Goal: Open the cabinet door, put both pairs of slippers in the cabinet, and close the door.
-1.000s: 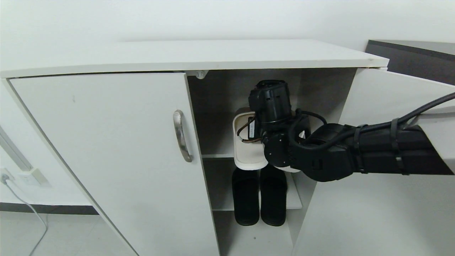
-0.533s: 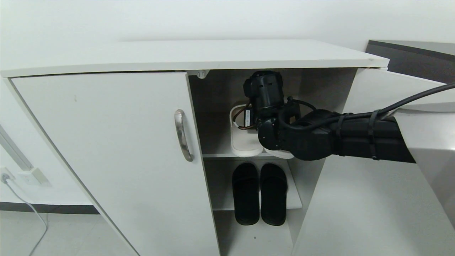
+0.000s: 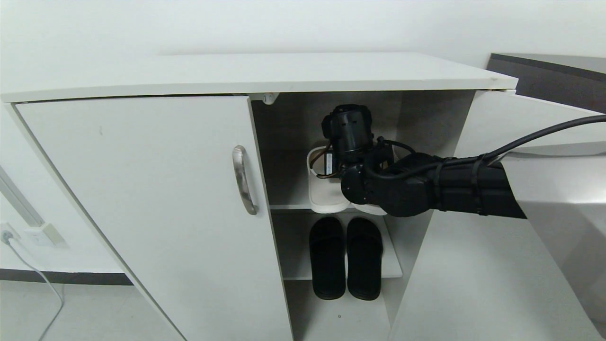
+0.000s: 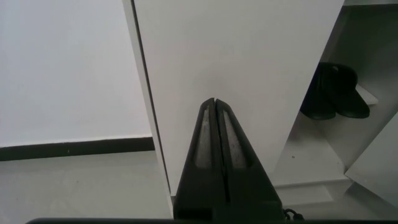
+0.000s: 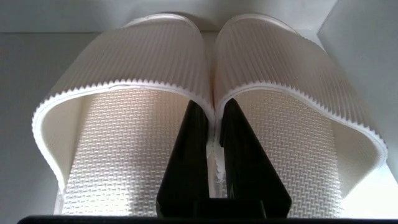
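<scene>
White slippers (image 3: 325, 192) sit on the upper shelf (image 3: 289, 207) of the cabinet (image 3: 284, 71), side by side with toes toward the back. The right gripper (image 5: 212, 109) is inside the compartment with them, its two fingers drawn close and pinching the touching inner edges of the pair between them. Black slippers (image 3: 345, 258) lie as a neat pair on the lower shelf (image 3: 294, 267), heels hanging a little past its front edge. Both pairs look to be inside, so the step in hand appears to be setting down the second pair. The next move calls for spreading the fingers and backing the arm straight out without dragging the slippers forward. The right door (image 3: 473, 284), which stands wide open, can then be swung shut. The left door (image 3: 142, 213) is closed, its metal handle (image 3: 242, 180) untouched. The left gripper (image 4: 214, 106) hangs low in front of that door, its fingers pressed together on nothing. The cabinet's bottom compartment holds nothing that can be seen.
</scene>
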Controlling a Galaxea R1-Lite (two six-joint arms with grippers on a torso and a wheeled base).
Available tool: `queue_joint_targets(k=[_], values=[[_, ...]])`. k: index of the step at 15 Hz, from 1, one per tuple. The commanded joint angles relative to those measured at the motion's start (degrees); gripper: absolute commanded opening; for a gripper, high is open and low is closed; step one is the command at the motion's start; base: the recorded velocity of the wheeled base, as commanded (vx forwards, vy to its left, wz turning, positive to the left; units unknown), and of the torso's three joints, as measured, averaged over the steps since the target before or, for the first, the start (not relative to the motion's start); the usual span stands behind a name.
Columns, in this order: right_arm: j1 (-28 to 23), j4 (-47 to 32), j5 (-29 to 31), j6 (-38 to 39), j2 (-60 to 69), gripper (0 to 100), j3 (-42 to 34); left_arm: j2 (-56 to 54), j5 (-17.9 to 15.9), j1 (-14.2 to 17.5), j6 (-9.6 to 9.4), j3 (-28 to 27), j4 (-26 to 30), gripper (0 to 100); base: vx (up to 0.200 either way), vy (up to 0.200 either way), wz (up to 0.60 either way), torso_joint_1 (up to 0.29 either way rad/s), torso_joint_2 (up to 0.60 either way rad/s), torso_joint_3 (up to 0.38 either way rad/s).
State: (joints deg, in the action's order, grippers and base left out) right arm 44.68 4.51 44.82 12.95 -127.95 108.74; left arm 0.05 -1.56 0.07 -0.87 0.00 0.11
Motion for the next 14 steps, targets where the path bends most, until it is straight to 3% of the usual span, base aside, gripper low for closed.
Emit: queue_joint_targets(k=[1, 4, 5, 10, 14], values=[[-0.1, 0.1, 0.0, 0.1, -0.2, 0, -0.2, 0.0, 0.0, 0.0, -0.01, 0.0, 0.1, 0, 0.0, 0.0, 0.0, 0.0, 0.0, 0.0], [-0.1, 0.1, 0.0, 0.3, -0.2, 0, -1.0, 0.0, 0.0, 0.0, -0.01, 0.0, 0.0, 0, 0.0, 0.0, 0.0, 0.0, 0.0, 0.0], [-0.1, 0.1, 0.0, 0.4, -0.2, 100, -1.2, 0.0, 0.0, 0.0, -0.01, 0.0, 0.0, 0, 0.0, 0.0, 0.0, 0.0, 0.0, 0.0], [2.5, 0.5, 0.5, 0.7, 4.9, 100, -8.5, 0.0, 0.0, 0.0, -0.01, 0.0, 0.0, 0, 0.0, 0.0, 0.0, 0.0, 0.0, 0.0], [7.7, 0.5, 1.0, 3.7, 17.2, 100, -21.7, 0.0, 0.0, 0.0, -0.01, 0.0, 0.1, 0, 0.0, 0.0, 0.0, 0.0, 0.0, 0.0]])
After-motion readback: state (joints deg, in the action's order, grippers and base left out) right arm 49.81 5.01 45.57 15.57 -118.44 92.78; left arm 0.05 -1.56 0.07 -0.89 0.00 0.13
